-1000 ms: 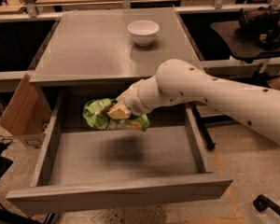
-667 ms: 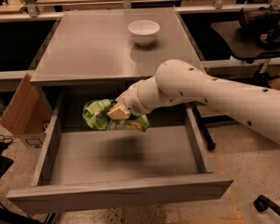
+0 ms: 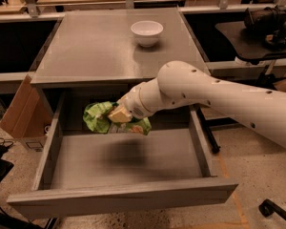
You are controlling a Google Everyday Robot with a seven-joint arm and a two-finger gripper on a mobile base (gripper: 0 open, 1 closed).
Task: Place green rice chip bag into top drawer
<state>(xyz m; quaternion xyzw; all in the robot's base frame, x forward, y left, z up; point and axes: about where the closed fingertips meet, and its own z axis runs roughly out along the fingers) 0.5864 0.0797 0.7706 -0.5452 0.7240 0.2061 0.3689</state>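
We saw one white robot arm (image 3: 214,97) reaching over one open top drawer (image 3: 124,198). Its gripper (image 3: 118,114) was opening around one green rice chip bag (image 3: 96,117), which hung above the drawer's back half and cast a shadow on the drawer floor. We judged it best to let the bag go near that floor, inside the walls. One white bowl (image 3: 147,32) sat on the tabletop (image 3: 90,51), and one cardboard box (image 3: 20,109) leaned at the left.

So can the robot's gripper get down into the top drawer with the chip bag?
Probably yes. The top drawer is pulled wide open, and the gripper is opening around the green rice chip bag right above its floor, with nothing between.
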